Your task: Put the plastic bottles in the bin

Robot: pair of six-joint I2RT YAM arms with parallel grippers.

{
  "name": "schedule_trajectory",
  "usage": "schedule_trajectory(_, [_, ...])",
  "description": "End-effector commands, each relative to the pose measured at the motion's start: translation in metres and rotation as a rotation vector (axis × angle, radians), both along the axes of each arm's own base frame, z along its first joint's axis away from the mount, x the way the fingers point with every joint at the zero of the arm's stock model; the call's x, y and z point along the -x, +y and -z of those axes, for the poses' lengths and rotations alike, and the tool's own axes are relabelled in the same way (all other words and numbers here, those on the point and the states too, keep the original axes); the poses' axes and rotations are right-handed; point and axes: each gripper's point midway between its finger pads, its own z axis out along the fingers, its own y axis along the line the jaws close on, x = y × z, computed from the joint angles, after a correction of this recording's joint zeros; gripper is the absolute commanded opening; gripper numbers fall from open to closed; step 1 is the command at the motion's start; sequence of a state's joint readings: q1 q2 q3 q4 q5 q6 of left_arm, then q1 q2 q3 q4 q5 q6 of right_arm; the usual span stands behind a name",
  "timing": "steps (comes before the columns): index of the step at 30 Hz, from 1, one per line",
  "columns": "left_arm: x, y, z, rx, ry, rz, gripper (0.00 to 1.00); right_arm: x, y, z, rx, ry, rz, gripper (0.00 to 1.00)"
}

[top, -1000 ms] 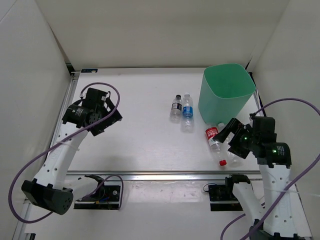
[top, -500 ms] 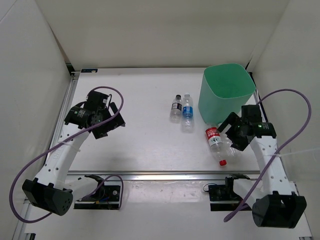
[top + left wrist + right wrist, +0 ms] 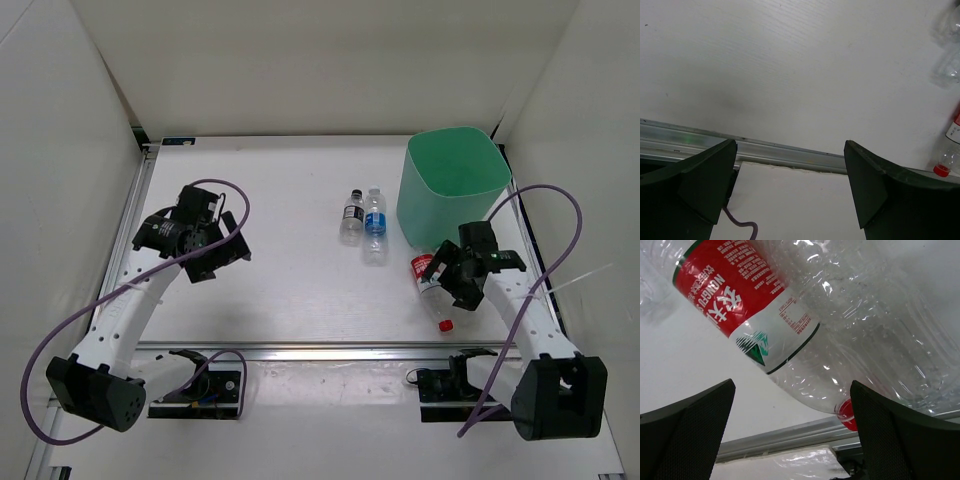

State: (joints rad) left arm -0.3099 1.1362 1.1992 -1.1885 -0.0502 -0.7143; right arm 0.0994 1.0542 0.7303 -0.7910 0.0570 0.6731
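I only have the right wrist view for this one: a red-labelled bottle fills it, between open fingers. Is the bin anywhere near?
Observer: Yes. From above, the bin stands upright just beyond the red-labelled bottle, toward the far right corner of the table.
Operator: Any other bottles out?
Observer: The black-labelled bottle and blue-labelled bottle lie side by side left of the bin.
Operator: And the left arm?
Observer: The left gripper hangs open over the table's left side, holding nothing.

Red-labelled bottle (image 3: 740, 305) cut off by the top and left edges of the right wrist view and partly covered by the right gripper (image 3: 444, 281) from above; print on the black-labelled bottle (image 3: 352, 212) and blue-labelled bottle (image 3: 375, 222) too small to read.
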Motion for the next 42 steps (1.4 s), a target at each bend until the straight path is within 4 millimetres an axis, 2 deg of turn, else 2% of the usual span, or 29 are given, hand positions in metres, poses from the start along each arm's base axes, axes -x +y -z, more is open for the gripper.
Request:
schedule_trajectory(1, [0.01,0.0,-0.003,0.007,-0.002,0.028,1.0,-0.022,-0.001,0.001,0.029,-0.08,-0.003,0.99])
schedule_trajectory(6, [0.012,-0.001,0.0,0.012,0.01,0.032,1.0,-0.032,-0.003,0.011,0.057,-0.058,-0.012,0.99])
schedule_trajectory(10, [0.013,-0.001,0.003,0.006,0.029,0.032,1.0,-0.037,-0.002,0.022,0.06,-0.031,-0.012,0.94])
schedule_trajectory(12, [0.013,-0.001,0.003,0.006,0.029,0.032,1.0,-0.036,0.0,0.026,0.059,-0.013,-0.014,0.94])
schedule_trajectory(16, [0.016,-0.002,0.004,0.011,0.042,0.036,1.0,-0.034,-0.001,0.034,0.066,0.011,0.0,0.88])
schedule_trajectory(19, [0.018,-0.001,0.005,0.008,0.05,0.036,1.0,-0.026,0.0,0.041,0.055,0.03,0.008,0.78])
schedule_trajectory(20, [0.019,-0.001,0.002,0.011,0.04,0.036,1.0,-0.024,0.0,0.041,0.05,0.031,0.022,0.71])
schedule_trajectory(22, [0.02,-0.001,0.005,0.013,0.05,0.027,1.0,-0.022,0.005,0.036,0.013,0.006,0.039,0.6])
schedule_trajectory(25, [0.019,-0.004,0.004,0.026,0.044,0.016,1.0,-0.008,0.015,0.023,-0.045,-0.007,0.02,0.51])
schedule_trajectory(27, [0.014,-0.006,0.0,0.038,0.025,0.005,1.0,-0.009,0.024,-0.001,-0.107,-0.066,0.019,0.45])
schedule_trajectory(28, [0.011,-0.008,0.001,0.044,0.025,-0.006,1.0,0.002,0.033,-0.009,-0.149,-0.05,-0.009,0.45])
schedule_trajectory(30, [0.004,-0.01,-0.007,0.052,0.0,-0.005,1.0,0.004,0.043,-0.043,-0.216,-0.128,-0.03,0.42])
schedule_trajectory(31, [0.003,-0.011,-0.01,0.06,-0.007,-0.014,1.0,0.014,0.048,-0.053,-0.245,-0.119,-0.044,0.42])
schedule_trajectory(33, [-0.004,-0.013,-0.011,0.061,-0.009,-0.014,1.0,0.024,0.062,-0.089,-0.341,-0.203,-0.089,0.4])
schedule_trajectory(34, [-0.006,-0.014,-0.016,0.066,-0.023,-0.014,1.0,0.025,0.065,-0.119,-0.373,-0.268,-0.103,0.4])
schedule_trajectory(36, [-0.013,-0.016,-0.016,0.066,-0.023,-0.014,1.0,0.027,0.066,-0.165,-0.399,-0.409,-0.115,0.4])
schedule_trajectory(37, [-0.016,-0.017,-0.017,0.07,-0.036,-0.013,1.0,0.026,0.064,-0.185,-0.394,-0.459,-0.114,0.4])
schedule_trajectory(38, [-0.02,-0.018,-0.017,0.071,-0.038,-0.013,1.0,0.018,0.055,-0.228,-0.361,-0.583,-0.09,0.4])
schedule_trajectory(40, [-0.024,-0.021,-0.014,0.072,-0.018,-0.01,1.0,0.006,0.045,-0.264,-0.28,-0.693,-0.121,0.4])
schedule_trajectory(41, [-0.026,-0.022,-0.015,0.076,-0.028,-0.009,1.0,-0.015,0.044,-0.275,-0.233,-0.717,-0.144,0.4])
schedule_trajectory(42, [-0.027,-0.022,-0.012,0.072,-0.016,-0.01,1.0,-0.025,0.04,-0.287,-0.189,-0.748,-0.16,0.38])
